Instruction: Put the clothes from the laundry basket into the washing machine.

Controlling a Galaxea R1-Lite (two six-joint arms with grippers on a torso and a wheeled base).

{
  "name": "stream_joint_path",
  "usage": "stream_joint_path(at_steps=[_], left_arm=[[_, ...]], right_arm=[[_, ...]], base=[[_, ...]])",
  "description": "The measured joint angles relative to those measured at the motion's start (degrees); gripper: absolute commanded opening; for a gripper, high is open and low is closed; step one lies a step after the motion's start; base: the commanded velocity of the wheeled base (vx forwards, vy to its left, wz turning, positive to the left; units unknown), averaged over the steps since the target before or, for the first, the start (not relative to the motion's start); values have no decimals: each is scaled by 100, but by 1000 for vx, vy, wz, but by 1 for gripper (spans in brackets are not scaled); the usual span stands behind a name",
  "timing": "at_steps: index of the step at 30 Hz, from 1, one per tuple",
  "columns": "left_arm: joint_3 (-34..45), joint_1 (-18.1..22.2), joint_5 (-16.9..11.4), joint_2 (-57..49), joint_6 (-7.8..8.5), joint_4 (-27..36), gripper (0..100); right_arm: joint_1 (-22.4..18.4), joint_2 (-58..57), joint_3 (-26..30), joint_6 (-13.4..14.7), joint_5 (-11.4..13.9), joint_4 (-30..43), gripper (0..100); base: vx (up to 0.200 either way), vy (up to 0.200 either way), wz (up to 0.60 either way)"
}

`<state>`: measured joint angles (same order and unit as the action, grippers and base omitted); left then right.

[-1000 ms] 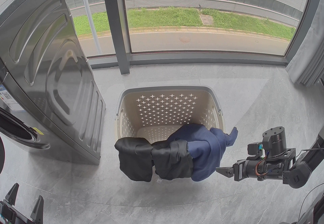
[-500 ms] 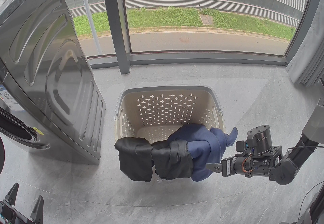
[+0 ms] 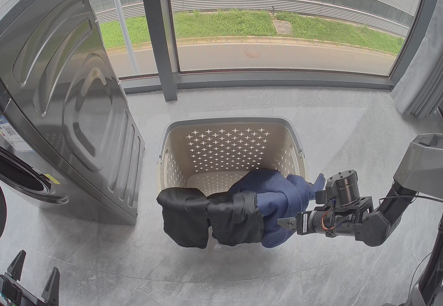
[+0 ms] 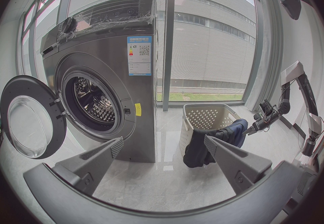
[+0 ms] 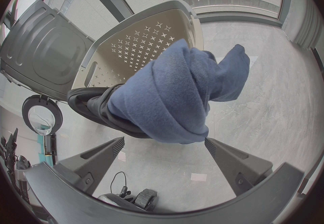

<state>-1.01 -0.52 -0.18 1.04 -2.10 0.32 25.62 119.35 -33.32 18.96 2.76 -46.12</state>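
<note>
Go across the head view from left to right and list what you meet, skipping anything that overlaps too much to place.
washing machine → black garment → blue garment → right gripper → curtain

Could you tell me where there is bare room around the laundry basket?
Bare floor lies between the basket and the window, and right of it toward the curtain. The near rim is crowded: black garment, blue garment, open right gripper at it.
</note>
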Motion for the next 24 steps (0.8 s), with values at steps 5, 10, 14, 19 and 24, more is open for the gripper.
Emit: stream_joint_path(at_steps=[5, 10, 14, 19, 24], left_arm=[[0, 0, 0, 0, 0, 0, 100], [0, 0, 0, -2, 0, 0, 100], [0, 0, 2, 0, 0, 0, 100], [0, 0, 0, 0, 0, 0, 100], [0, 0, 0, 0, 0, 0, 100]], right_arm=[[-22, 190, -216, 11, 2, -2, 100], [-63, 354, -405, 28, -11, -5, 100], [-88, 435, -494, 44, -9, -9, 0], [-94, 468, -538, 45, 17, -5, 0], [-79, 458, -499, 88, 30, 0, 0]], base=[[0, 0, 0], [0, 0, 0], [0, 0, 0], [0, 0, 0], [0, 0, 0]])
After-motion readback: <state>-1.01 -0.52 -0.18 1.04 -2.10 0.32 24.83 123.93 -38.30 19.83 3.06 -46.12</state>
